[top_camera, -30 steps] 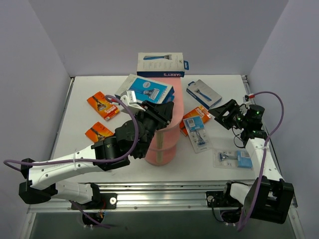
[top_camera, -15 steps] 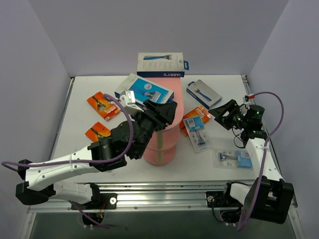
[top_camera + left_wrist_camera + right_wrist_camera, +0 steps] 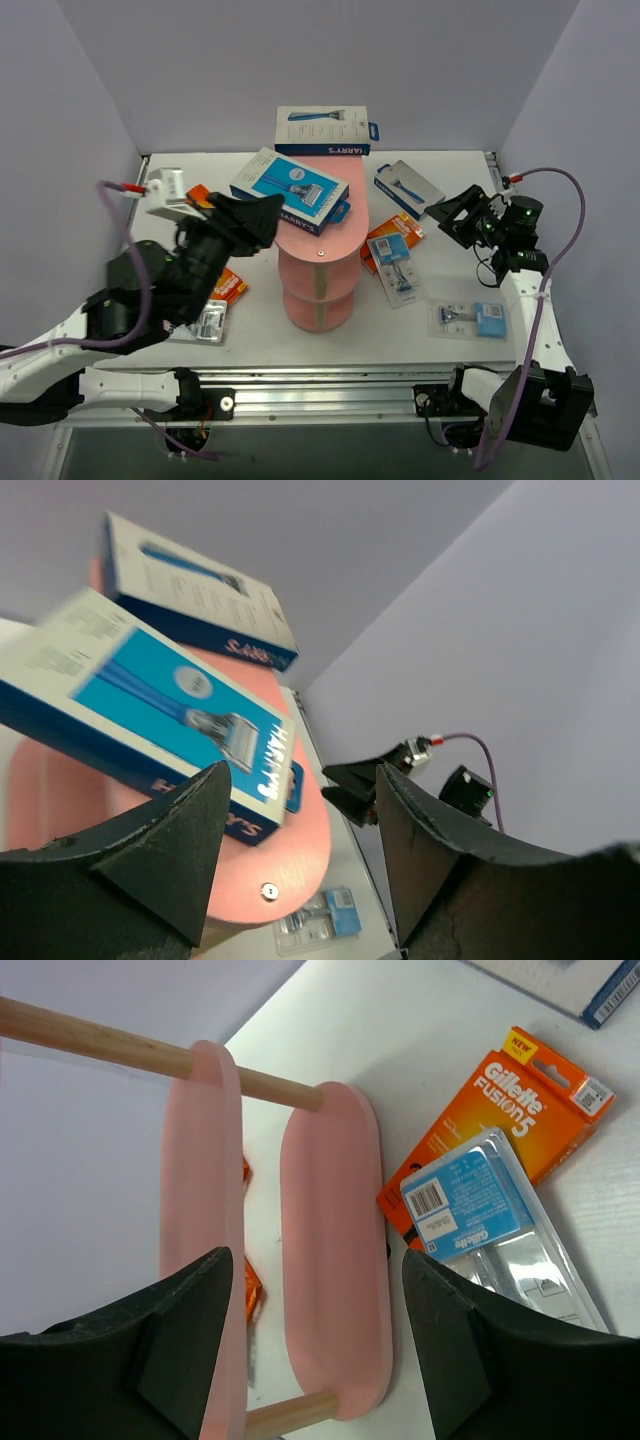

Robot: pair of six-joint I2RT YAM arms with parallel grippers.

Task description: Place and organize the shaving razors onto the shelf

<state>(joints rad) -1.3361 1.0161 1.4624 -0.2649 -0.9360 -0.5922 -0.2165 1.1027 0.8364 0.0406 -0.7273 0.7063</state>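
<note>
Cardboard, clear plastic and smooth pink board make up most of what we see. The shelf (image 3: pixel 335 235) is a stack of flat pink tiers, a long oval on top and rounder ones beneath, joined by a pale wooden post (image 3: pixel 100 1038). One flat white-and-blue Harry's box (image 3: pixel 290 188) lies skewed on the top tier, overhanging its left edge. A second Harry's box (image 3: pixel 322 131) lies flat at the tier's far end. On the white table (image 3: pixel 400 335), just right of the shelf, an orange Gillette card (image 3: pixel 545 1085) lies under a glossy blister pack (image 3: pixel 480 1215) with a blue insert. A third box (image 3: pixel 410 187) and another clear blister (image 3: pixel 468 318) lie flat farther right.

We see the left arm raised high at the shelf's left, its left gripper (image 3: pixel 262 222) aimed at the skewed box. Its fingers are spread wide, with nothing between them. The right arm stands along the table's right side. Its right gripper (image 3: pixel 455 215) points toward the shelf, well apart from it, its fingers also wide and empty.
</note>
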